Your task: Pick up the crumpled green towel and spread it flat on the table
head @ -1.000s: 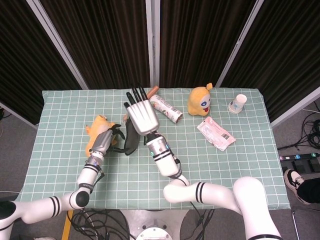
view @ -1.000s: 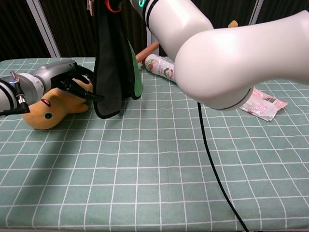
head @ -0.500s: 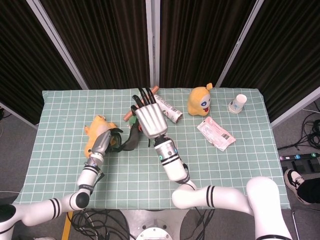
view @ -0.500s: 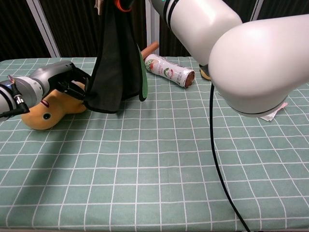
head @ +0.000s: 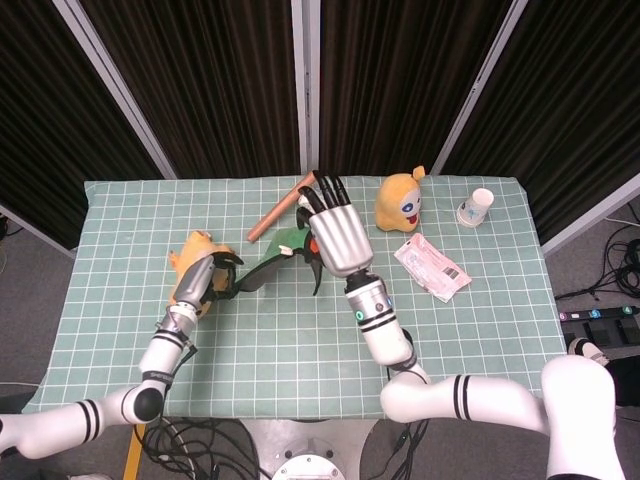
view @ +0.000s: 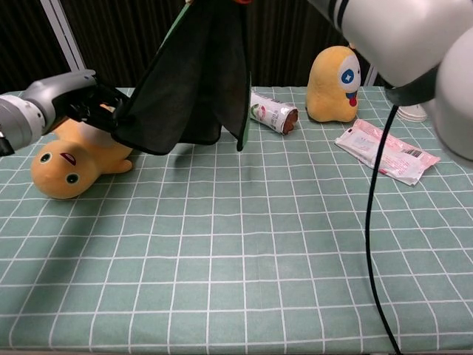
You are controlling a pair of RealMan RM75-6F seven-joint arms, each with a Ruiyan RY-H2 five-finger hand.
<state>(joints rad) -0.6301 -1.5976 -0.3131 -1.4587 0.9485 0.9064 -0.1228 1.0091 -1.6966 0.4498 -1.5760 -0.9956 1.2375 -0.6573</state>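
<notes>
A dark green towel (view: 194, 81) hangs in the air above the checked green surface (view: 236, 251), stretched between the robot's two hands. The right hand (head: 335, 232), raised high, holds one edge from above; in the head view its fingers point away from the camera over the cloth, and the grip itself cannot be made out. The left hand (view: 77, 103), low at the left beside an orange plush toy (view: 63, 159) lying on its back, pinches the towel's lower left corner, fingers closed on the fabric.

The towel drapes in deep folds and sags between the two holds, so it looks soft, limp and light, with no stiffness to keep a shape of its own. Judging from that drape, it would best be taken by edges or corners well apart and drawn taut before lowering; a hold in the middle would only bunch it.

Behind the towel lie a printed can (view: 272, 112) on its side, an upright yellow plush figure (view: 336, 75) and a pink-and-white sachet (view: 384, 154); a paper cup (head: 476, 206) and a brown stick (head: 278, 212) show in the head view. The can and sachet carry print, but none of it is legible, and no brand can be read.
</notes>
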